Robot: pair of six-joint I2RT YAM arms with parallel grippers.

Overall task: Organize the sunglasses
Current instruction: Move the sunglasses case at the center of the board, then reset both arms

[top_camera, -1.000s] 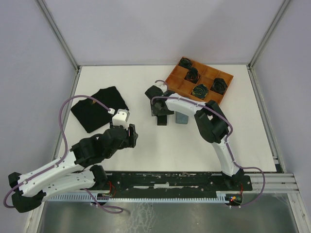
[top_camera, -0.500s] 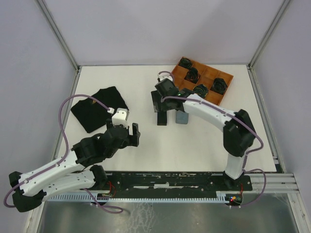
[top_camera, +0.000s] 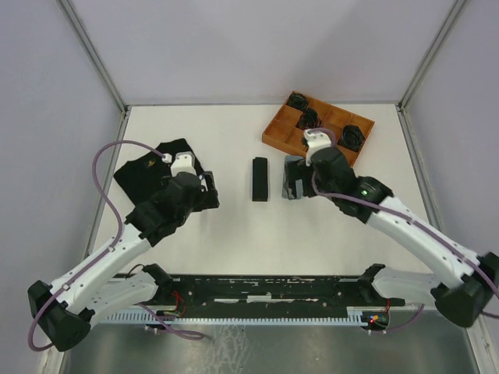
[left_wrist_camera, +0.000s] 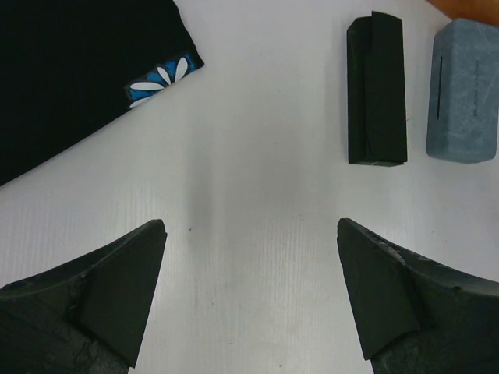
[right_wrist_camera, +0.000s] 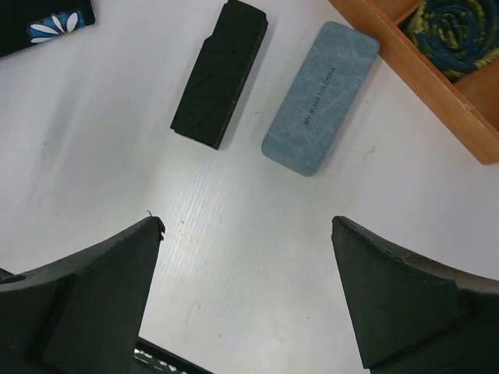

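Observation:
No sunglasses show in any view. A black case (top_camera: 260,178) and a grey-blue case (top_camera: 289,189) lie shut, side by side, mid-table. My left gripper (top_camera: 209,193) is open and empty, left of the black case, beside a black cloth (top_camera: 148,175). My right gripper (top_camera: 300,175) is open and empty, over the grey-blue case's right side. In the left wrist view the gripper (left_wrist_camera: 249,230) hangs over bare table, with the black case (left_wrist_camera: 376,89) and grey-blue case (left_wrist_camera: 462,89) ahead. In the right wrist view the gripper (right_wrist_camera: 246,226) is short of the black case (right_wrist_camera: 220,74) and grey-blue case (right_wrist_camera: 321,97).
A wooden compartment tray (top_camera: 279,134) with dark rolled items (top_camera: 352,135) stands at the back right; its corner shows in the right wrist view (right_wrist_camera: 405,66). The black cloth has a flower print (left_wrist_camera: 160,80). Frame posts stand at the table's corners.
My right arm has pulled back from over the black case toward the right, uncovering it. My left gripper has moved toward the black cloth.

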